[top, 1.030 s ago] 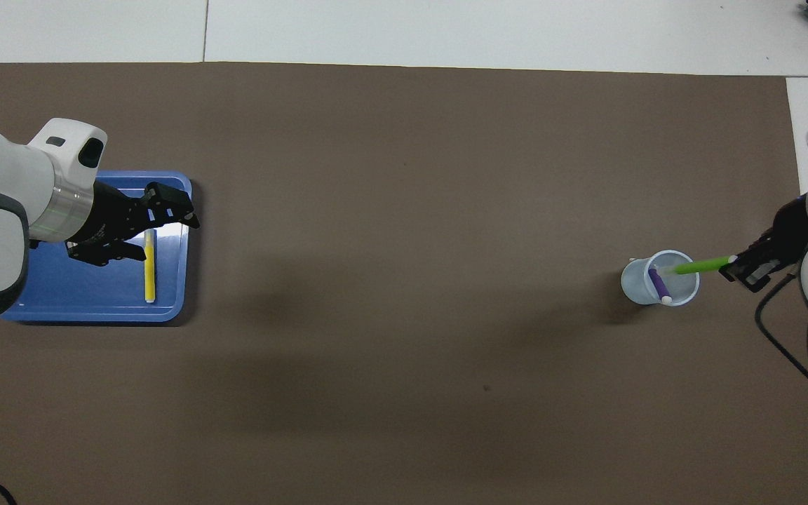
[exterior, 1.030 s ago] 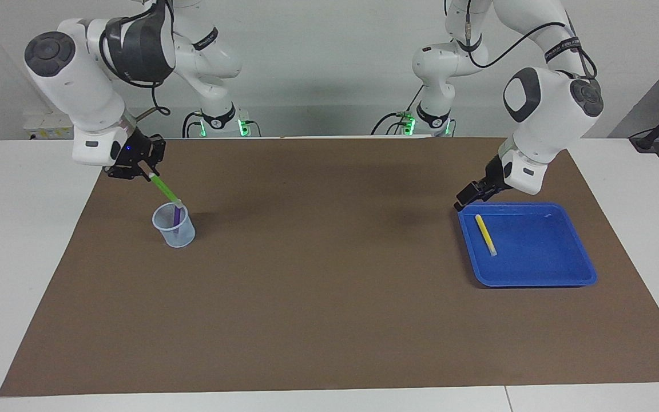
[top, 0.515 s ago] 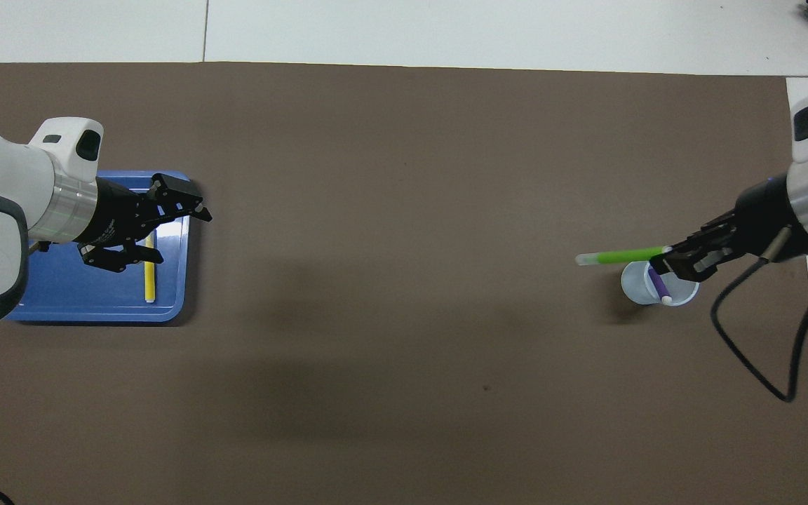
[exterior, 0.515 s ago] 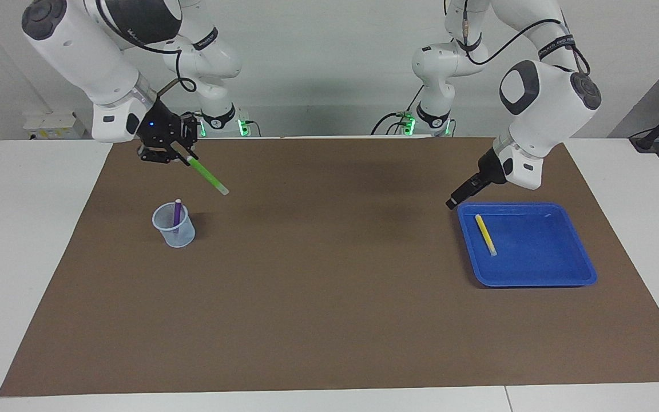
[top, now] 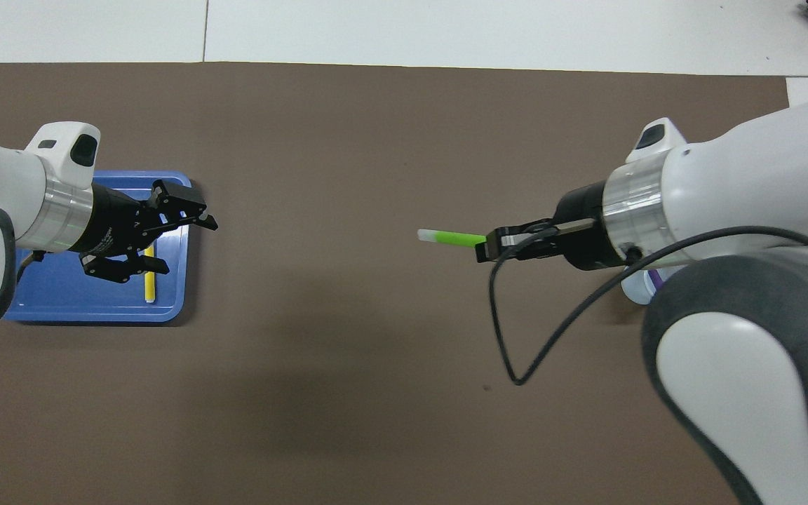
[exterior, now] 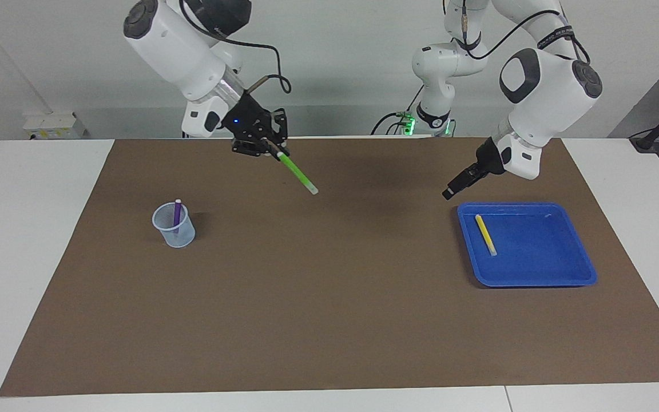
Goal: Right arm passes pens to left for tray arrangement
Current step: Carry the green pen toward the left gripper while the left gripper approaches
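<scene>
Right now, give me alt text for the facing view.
The right gripper, raised over the brown mat, grips a green pen by one end. The open left gripper hangs beside the blue tray holding a yellow pen; a purple pen stands in the cup.

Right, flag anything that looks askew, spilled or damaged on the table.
Nothing stands out. The yellow pen lies flat in the blue tray, the purple pen stands in the cup, and the right pincer holds the green pen in the air. The left pincer is open beside the tray.
</scene>
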`<state>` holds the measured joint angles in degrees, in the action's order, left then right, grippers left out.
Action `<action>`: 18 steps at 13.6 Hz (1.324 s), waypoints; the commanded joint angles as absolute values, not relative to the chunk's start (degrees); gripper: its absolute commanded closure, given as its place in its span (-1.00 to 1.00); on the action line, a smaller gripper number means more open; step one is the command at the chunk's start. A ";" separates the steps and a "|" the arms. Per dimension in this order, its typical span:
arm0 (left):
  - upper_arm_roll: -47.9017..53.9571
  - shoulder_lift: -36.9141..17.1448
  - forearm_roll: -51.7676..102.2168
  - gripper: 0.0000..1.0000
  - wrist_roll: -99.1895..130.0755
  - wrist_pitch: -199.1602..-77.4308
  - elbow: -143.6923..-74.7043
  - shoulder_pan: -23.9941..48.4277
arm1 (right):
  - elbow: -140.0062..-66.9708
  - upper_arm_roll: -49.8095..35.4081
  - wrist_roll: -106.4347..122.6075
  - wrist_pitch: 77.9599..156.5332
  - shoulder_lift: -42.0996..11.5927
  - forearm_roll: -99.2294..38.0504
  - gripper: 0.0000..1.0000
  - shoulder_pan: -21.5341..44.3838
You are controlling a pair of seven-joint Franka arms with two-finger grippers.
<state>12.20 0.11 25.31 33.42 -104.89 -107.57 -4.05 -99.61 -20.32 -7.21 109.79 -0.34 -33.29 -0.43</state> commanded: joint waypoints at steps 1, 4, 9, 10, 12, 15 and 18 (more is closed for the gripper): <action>11.86 3.33 29.52 -1.00 39.76 -103.88 -110.21 -3.78 | -105.02 -20.13 -14.30 118.62 1.85 -37.78 1.00 3.06; 11.95 3.78 33.55 -1.00 54.02 -107.48 -111.00 -2.99 | -106.96 -20.13 -15.82 126.19 0.09 -43.66 1.00 6.93; 12.04 5.71 37.97 -1.00 72.38 -124.50 -116.79 4.29 | -107.49 -20.13 -24.34 139.02 -2.46 -46.58 1.00 14.31; 12.04 5.71 37.97 -1.00 74.77 -126.72 -117.33 6.31 | -107.66 -20.13 -24.43 139.74 -2.98 -46.58 1.00 14.85; 12.13 5.71 37.97 -1.00 75.15 -127.09 -117.25 7.21 | -107.67 -20.13 -24.43 139.83 -3.43 -46.58 1.00 14.85; 12.13 5.71 37.97 -1.00 75.41 -127.09 -117.16 7.73 | -107.67 -20.13 -24.52 139.75 -3.43 -46.58 1.00 14.85; 12.04 5.71 37.97 -0.94 78.03 -129.18 -117.86 10.80 | -107.67 -20.13 -24.52 139.57 -3.43 -46.58 1.00 14.85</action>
